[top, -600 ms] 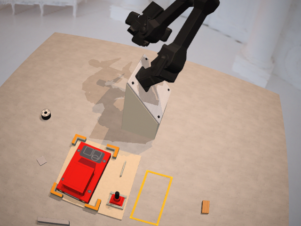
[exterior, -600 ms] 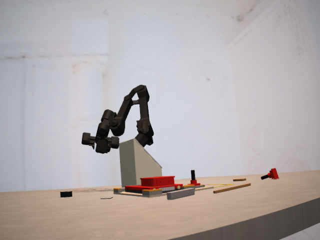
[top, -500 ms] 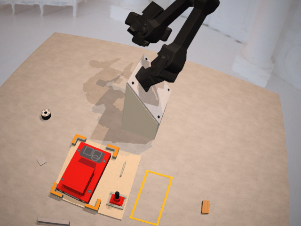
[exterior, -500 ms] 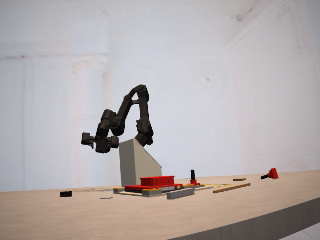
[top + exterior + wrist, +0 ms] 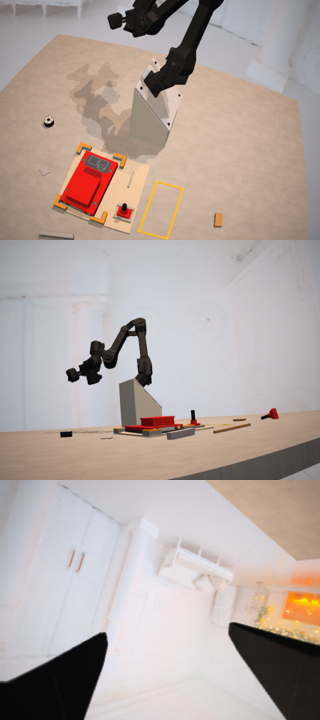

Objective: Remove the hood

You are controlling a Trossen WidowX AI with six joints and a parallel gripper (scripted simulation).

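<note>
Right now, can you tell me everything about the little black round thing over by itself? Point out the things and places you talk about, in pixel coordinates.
The small round thing [image 5: 48,121] [image 5: 66,434] is short like a drum, with black sides and a pale top. A dark spot marks the middle of the top, with greyish patches around it. It rests flat on the table, and nothing else touches it. I can't tell its material.

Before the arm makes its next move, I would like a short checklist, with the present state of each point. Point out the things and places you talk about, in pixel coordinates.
1. Gripper [image 5: 129,23] [image 5: 82,376] [image 5: 169,633] open: ok.
2. Nothing held between the fingers: ok.
3. Toy car [image 5: 108,180] [image 5: 134,427] between the four orange corners: ok, by the top view.
4. Marked area [image 5: 147,206] ready to receive the hood: ok, no part stands inside its yellow outline.
5. Gripper lined up over the car: not ok, it hangs well away, and the wrist view shows no car.
6. Hood's grasp spot identified: cannot tell, the pictures do not settle which red part is the hood.
</note>
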